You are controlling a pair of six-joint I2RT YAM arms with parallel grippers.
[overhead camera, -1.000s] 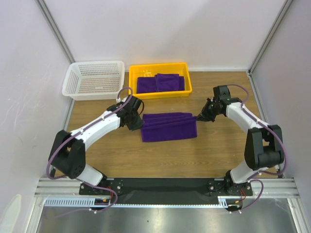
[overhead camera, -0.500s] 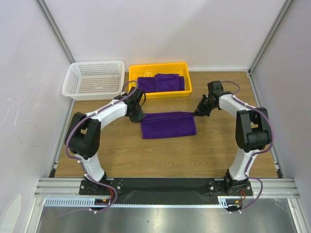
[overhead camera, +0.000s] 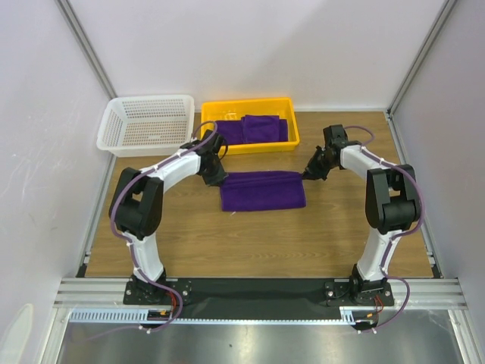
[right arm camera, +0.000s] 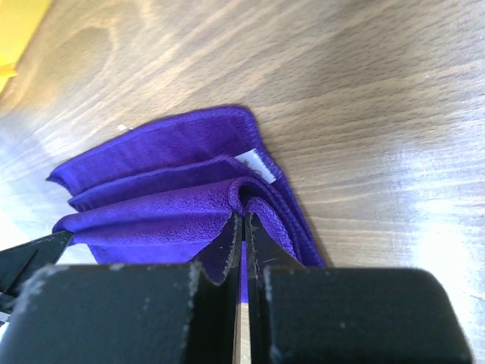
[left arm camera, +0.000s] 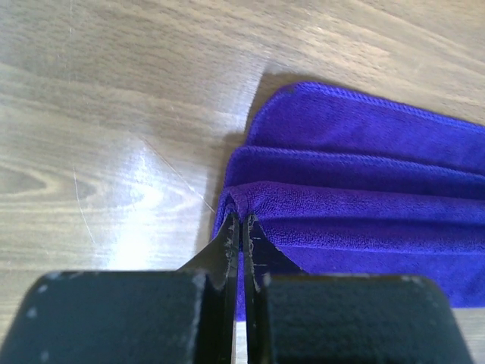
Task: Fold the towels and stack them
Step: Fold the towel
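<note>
Deep purple terry towel (overhead camera: 263, 190) lies mid-table on the wood-grain tabletop (overhead camera: 265, 243), just in front of the yellow tray (overhead camera: 250, 147). It is a long flat rectangle folded in several layers. Its soft rounded fold edges run lengthwise, stacked like steps in both wrist views. The pile is fuzzy and the hem is stitched.

Left gripper (overhead camera: 218, 179) is at the towel's left end. Its black fingers are pressed together with only a hairline slit between them, and they pinch the near fold of cloth at the tips. The left wrist view shows the fabric bunched right at the fingertips (left arm camera: 231, 235).

Right gripper (overhead camera: 309, 174) is at the towel's right end in the same state, clamped tight on a fold of the cloth. A small white label (right arm camera: 254, 165) pokes out from the layers near that corner in the right wrist view.

The two arms reach in from either side, with the towel stretched between them and resting on the table.

The yellow tray is smooth rectangular plastic with a raised rim. Inside it are more folded towels (overhead camera: 261, 127) of the same purple terry, in compact blocks side by side.

A white plastic mesh basket (overhead camera: 111, 125) sits left of the tray, close beside it. It has perforated walls flaring outward and rounded corners.

The tabletop is brown wood laminate, with glare patches visible in both wrist views.
</note>
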